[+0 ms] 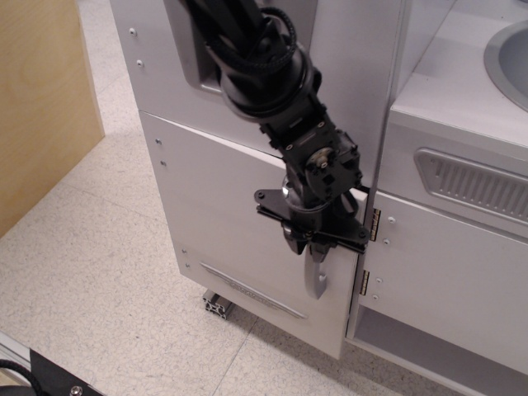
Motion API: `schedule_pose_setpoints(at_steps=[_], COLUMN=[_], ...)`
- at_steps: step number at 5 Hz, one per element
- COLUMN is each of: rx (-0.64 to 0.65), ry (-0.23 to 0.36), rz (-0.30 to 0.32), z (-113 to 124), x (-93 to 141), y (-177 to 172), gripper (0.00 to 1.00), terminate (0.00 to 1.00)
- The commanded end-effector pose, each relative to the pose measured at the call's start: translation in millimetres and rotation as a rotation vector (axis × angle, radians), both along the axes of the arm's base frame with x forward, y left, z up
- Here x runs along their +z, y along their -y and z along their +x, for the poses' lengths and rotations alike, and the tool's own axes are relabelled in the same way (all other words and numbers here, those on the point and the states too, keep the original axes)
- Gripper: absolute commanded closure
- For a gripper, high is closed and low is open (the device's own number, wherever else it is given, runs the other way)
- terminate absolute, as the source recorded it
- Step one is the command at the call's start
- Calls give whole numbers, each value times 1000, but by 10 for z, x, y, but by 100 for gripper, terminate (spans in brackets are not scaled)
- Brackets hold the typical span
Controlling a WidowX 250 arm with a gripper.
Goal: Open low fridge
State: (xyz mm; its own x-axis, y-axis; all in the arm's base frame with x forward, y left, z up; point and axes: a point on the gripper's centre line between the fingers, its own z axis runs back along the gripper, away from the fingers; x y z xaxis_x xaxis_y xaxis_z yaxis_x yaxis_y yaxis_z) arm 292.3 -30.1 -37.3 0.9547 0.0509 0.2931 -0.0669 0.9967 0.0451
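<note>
At centre frame the pincer (312,245) is clamped narrow on the grey loop handle (315,276) of the low fridge (231,223), whose white door fills the lower middle, standing slightly ajar.

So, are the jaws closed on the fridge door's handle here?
Yes. The gripper has its jaws pinched together around the top of the grey handle on the white fridge door.

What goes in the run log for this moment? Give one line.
phase: pulling | claw: shut on handle | low fridge door: slightly ajar at handle side | hinges: exposed
</note>
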Motion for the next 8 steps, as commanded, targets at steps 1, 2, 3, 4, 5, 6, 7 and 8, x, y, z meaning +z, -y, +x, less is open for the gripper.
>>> schedule_pose_setpoints(at_steps=[1, 2, 3, 4, 5, 6, 7, 8], rx=[-93, -132, -116, -101, -90, -78, -73, -94], ry=[-51, -76, -75, -33, -14, 4, -23, -55], rz=[0, 18, -26, -84, -105, -100, -67, -21], z=[-430, -602, -624, -530, -345, -130, 50, 106], x=[201, 403, 706, 993, 1035, 945, 712, 439], y=[-140, -214, -234, -174, -52, 45, 139, 196], gripper=[100, 0, 0, 0, 0, 0, 0, 0], terminate=[0, 0, 0, 0, 0, 0, 0, 0])
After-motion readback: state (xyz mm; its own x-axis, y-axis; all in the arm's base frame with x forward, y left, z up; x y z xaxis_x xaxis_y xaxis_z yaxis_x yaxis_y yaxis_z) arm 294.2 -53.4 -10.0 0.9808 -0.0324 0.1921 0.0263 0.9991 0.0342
